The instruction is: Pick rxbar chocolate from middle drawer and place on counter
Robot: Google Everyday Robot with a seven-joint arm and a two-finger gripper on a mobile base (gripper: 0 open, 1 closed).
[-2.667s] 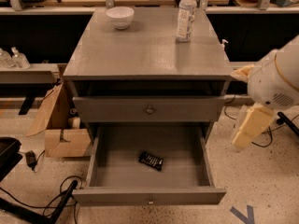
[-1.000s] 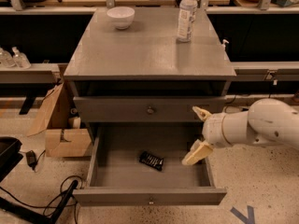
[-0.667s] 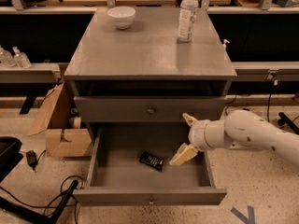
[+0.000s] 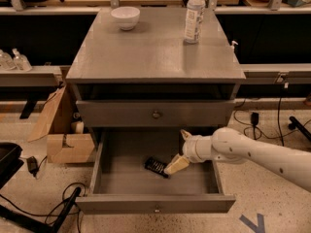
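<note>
The rxbar chocolate [image 4: 156,167] is a small black wrapper lying flat on the floor of the open middle drawer [image 4: 116,178], near its centre. My gripper [image 4: 178,152] reaches into the drawer from the right on a white arm. Its lower cream fingertip [image 4: 176,165] is just right of the bar and looks to touch its end. The other fingertip is higher, near the drawer's back. The fingers are spread apart and hold nothing. The grey counter [image 4: 150,52] is the cabinet's top, above the shut upper drawer front.
A white bowl [image 4: 125,17] and a clear water bottle [image 4: 194,14] stand at the back of the counter. A cardboard box [image 4: 68,142] sits on the floor left of the cabinet. Cables lie on the floor at left and right.
My arm has swung in from the cabinet's right side and down into the open drawer. The gripper has moved left until it is next to the bar. The bar has not moved.
</note>
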